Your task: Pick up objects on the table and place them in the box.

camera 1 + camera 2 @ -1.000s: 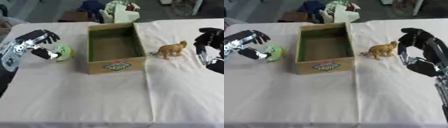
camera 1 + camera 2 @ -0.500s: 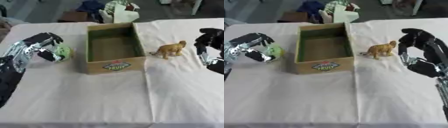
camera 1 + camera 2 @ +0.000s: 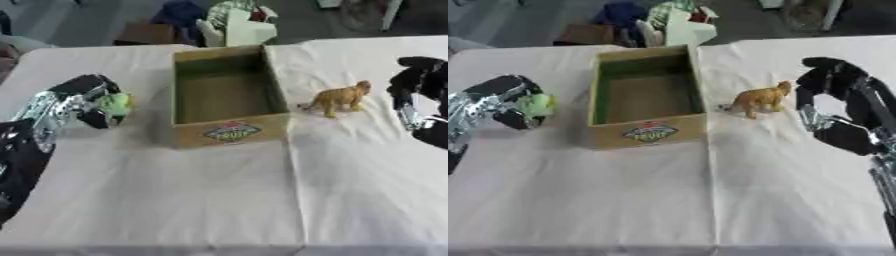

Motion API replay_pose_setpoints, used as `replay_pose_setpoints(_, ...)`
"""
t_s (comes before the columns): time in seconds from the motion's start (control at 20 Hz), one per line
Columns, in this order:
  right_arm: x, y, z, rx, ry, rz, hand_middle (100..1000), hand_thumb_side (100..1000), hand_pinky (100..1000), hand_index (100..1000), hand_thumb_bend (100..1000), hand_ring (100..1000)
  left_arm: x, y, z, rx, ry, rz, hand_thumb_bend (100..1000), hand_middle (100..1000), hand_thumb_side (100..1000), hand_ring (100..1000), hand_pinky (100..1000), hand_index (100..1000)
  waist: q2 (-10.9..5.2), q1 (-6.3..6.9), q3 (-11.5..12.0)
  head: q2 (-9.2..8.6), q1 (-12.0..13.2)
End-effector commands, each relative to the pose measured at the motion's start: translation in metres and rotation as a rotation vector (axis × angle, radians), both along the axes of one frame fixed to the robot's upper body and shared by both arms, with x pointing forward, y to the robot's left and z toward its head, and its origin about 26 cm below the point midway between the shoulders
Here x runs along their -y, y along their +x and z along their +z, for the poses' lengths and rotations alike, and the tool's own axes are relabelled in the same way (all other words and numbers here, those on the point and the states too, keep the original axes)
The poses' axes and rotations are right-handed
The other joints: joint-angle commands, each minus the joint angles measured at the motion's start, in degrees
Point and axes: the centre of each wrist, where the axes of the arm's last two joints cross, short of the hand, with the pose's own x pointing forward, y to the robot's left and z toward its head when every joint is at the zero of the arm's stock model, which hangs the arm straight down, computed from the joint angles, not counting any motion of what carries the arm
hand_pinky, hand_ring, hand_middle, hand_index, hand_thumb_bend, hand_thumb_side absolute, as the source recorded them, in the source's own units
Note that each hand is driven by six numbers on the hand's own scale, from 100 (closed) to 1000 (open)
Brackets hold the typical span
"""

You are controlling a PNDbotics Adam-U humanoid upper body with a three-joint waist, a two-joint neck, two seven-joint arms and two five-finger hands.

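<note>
An open cardboard box (image 3: 230,133) with a fruit label stands mid-table; its inside looks bare. Left of it my left hand (image 3: 80,97) is curled around a small light-green object (image 3: 116,104), still down at the cloth. A tan toy lion (image 3: 339,97) stands on the cloth just right of the box. My right hand (image 3: 837,95) hovers right of the lion, apart from it, fingers curled and holding nothing.
A white cloth (image 3: 227,200) covers the table, with wide bare room in front of the box. Beyond the far edge lie a white bag (image 3: 238,27), blue fabric (image 3: 182,12) and a brown carton (image 3: 144,34).
My left hand has closed round the green object and shifted slightly right toward the box. The right hand and the lion have stayed put.
</note>
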Motion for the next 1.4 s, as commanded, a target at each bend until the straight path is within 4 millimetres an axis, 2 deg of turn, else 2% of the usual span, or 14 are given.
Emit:
replay_pose_setpoints(0.05,0.004,0.001,0.008,0.020,-0.011,-0.007,608,239,630,840,101,633,-0.008,0.000,0.012,0.061,0.001,0.024,100,391,100,417,560,572,-0.74,-0.13,0.11,0.28,0.02)
replay_pose_setpoints(0.2,0.005,0.000,0.008,0.021,-0.010,-0.010,608,238,630,840,100,634,-0.005,0.002,0.026,0.112,-0.049,0.030,100,364,100,397,541,543,-0.84,-0.14,0.25,0.28,-0.06)
replay_pose_setpoints(0.4,0.005,0.000,0.007,0.020,-0.012,-0.011,608,238,630,840,100,634,0.007,0.004,0.058,0.203,-0.120,-0.010,100,366,100,399,537,548,-0.96,-0.13,0.30,0.28,-0.08)
replay_pose_setpoints(0.55,0.006,0.000,0.007,0.018,-0.013,-0.011,608,238,630,840,100,633,0.024,0.005,0.085,0.269,-0.170,-0.069,100,365,100,398,532,570,-1.08,-0.05,0.21,0.28,0.02)
replay_pose_setpoints(0.7,0.004,0.000,0.007,0.016,-0.009,-0.002,608,238,630,840,100,634,0.048,0.006,0.097,0.299,-0.223,-0.133,100,362,100,396,528,568,-1.19,-0.06,-0.01,0.28,0.26)
replay_pose_setpoints(1.0,-0.002,0.002,0.007,0.014,-0.006,0.027,608,238,630,840,100,634,0.095,0.012,0.099,0.291,-0.229,-0.258,100,372,100,406,538,576,-1.28,-0.43,-1.41,0.28,1.43)
replay_pose_setpoints(1.2,-0.007,0.003,0.008,0.017,-0.004,0.051,607,238,630,840,100,634,0.119,0.015,0.092,0.264,-0.213,-0.322,100,378,103,413,542,581,-1.10,-0.67,-2.74,0.28,2.19)
replay_pose_setpoints(1.4,-0.010,0.003,0.008,0.017,-0.002,0.065,607,239,630,839,100,634,0.136,0.017,0.077,0.232,-0.209,-0.353,100,386,110,421,544,589,-0.91,-0.92,-3.51,0.28,2.71)
